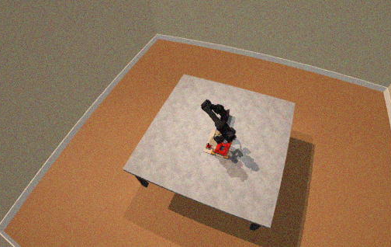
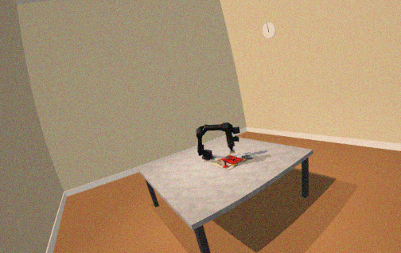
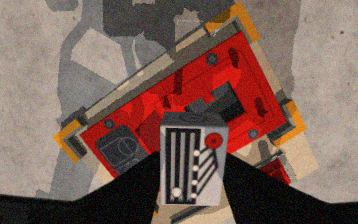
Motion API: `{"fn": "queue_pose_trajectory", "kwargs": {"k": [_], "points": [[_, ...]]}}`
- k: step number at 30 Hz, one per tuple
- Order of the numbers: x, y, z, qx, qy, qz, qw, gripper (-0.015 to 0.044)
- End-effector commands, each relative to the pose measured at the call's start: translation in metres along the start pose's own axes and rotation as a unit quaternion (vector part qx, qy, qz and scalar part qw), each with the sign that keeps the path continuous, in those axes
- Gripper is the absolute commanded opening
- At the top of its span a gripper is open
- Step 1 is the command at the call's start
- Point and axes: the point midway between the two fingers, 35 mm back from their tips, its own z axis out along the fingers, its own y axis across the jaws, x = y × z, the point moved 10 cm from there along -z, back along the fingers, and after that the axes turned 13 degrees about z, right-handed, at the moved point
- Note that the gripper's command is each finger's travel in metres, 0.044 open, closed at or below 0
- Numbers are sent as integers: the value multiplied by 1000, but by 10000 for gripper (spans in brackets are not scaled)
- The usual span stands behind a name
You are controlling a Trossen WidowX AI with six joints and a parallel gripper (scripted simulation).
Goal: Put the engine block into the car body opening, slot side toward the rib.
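Table [image 1: 178, 128] [image 2: 215, 179], broad and mottled grey, stands on dark legs over an orange-brown floor [image 1: 105, 136] [image 2: 107, 215], carrying everything else. Next in size comes the black arm [image 1: 212, 116] [image 2: 215, 127], which rises from the table top, reaches across and bends downward at its far end. Near it lies a pale board [image 1: 208, 150] [image 3: 307, 157] with orange corner brackets [image 3: 296, 124]. Within those brackets sits the red car body [image 1: 223, 149] [image 2: 232, 160] [image 3: 200, 75], its dark opening [image 3: 231, 106] showing just beyond the engine block in the wrist view. The gripper [image 2: 231, 150] [image 3: 191, 159] points down above the board, its two black fingers closed on opposite sides of the engine block [image 3: 194, 165]. That grey block, with black-and-white stripes and a red disc on its face, is held above the car body, outside the opening. Smallest is a red piece [image 1: 208, 146] [image 2: 225, 164] [image 3: 279, 172] on the board, beside the car body.
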Motion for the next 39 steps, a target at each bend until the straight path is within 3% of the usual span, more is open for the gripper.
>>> {"fn": "queue_pose_trajectory", "kwargs": {"k": [1, 12, 27, 33, 39], "points": [[-5, -2, 8, 3, 2, 67, 998, 0], [-12, -12, 23, 5, 3, 256, 967, 0], [-20, -25, 42, 9, 2, 474, 881, 0], [-19, -25, 42, 9, 2, 483, 875, 158], [-19, -25, 42, 9, 2, 483, 875, 159]]}}
